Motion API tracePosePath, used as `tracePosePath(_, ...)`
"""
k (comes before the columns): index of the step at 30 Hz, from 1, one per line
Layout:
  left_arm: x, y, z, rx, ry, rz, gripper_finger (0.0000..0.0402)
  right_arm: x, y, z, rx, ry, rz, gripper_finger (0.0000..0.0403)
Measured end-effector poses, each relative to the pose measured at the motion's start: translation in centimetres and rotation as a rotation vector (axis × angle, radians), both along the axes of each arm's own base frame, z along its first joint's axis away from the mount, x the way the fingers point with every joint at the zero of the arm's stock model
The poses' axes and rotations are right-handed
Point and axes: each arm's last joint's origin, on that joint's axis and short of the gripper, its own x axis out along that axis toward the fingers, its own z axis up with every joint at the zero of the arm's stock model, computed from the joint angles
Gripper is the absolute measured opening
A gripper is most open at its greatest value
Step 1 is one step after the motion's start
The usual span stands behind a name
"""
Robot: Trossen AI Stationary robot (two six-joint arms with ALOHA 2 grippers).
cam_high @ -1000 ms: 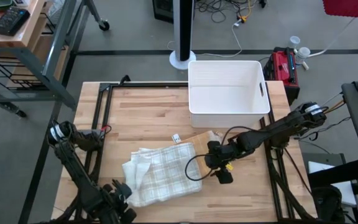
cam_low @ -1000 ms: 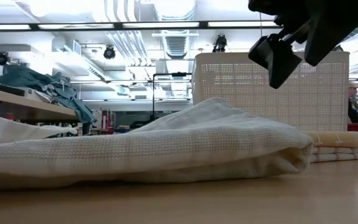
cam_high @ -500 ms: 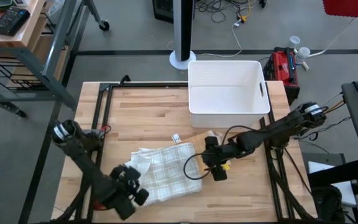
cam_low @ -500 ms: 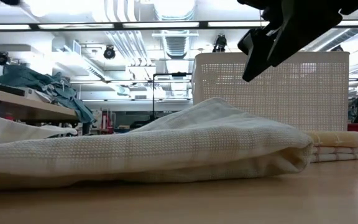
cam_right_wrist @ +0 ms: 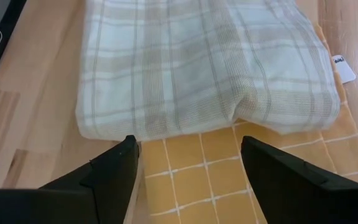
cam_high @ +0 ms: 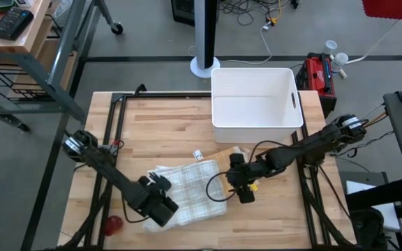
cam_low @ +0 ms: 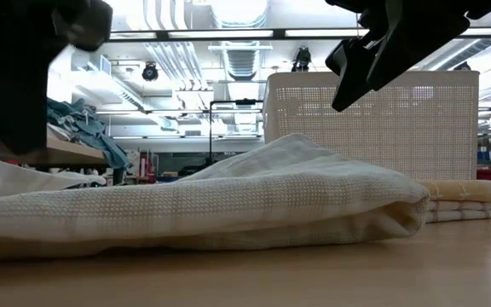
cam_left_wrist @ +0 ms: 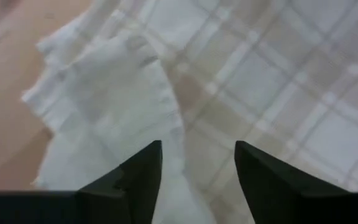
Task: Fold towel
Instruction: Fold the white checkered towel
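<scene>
wooden table (cam_high: 159, 122) | on it: plaid towel (cam_high: 190, 192), yellow cloth (cam_high: 227, 153), white bin (cam_high: 255, 97)

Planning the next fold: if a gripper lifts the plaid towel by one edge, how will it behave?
Probably floppy: the towel lies in soft rumpled layers, so a lifted edge should drape and trail rather than hold shape. Likely light for its size, since it looks like thin woven cloth. Its bunched corner may unfold or slide when pulled, so the fold could shift.
</scene>
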Motion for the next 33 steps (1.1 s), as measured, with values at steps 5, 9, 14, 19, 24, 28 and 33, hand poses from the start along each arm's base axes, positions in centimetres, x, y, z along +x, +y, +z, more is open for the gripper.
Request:
tracePosePath(5,-0.1,0.5,-2.0,-0.037,-0.001,0.022,0.0197,0.0,0.0,0.0,-0.005,-0.002,0.006,0.0272)
tracePosePath(9,-1.2,1.1,-3.0,0.0,0.043,0.131,0.0158,0.0,0.0,0.0,-0.004,-0.002,0.006,0.0265)
tracePosePath(14,-2.1,1.5,-2.5,0.049,0.088,0.171,0.0027,0.0,0.0,0.0,-0.004,-0.002,0.006,0.0265)
tracePosePath(19,-3.0,2.0,-1.3,0.048,0.158,0.293,0.0034,0.0,0.0,0.0,-0.004,-0.005,0.006,0.0272)
tracePosePath(24,-4.2,2.0,-1.0,-0.009,0.345,0.402,0.0042,0.0,0.0,0.0,-0.006,-0.007,0.01,0.0274)
tracePosePath(28,-4.4,1.8,-1.0,-0.011,0.341,0.394,0.0038,0.0,0.0,0.0,-0.003,-0.007,0.006,0.0268)
tracePosePath(33,-4.3,1.8,-0.9,0.007,0.314,0.408,0.0041,0.5,-1.1,0.1,0.106,0.008,-0.167,0.0259)
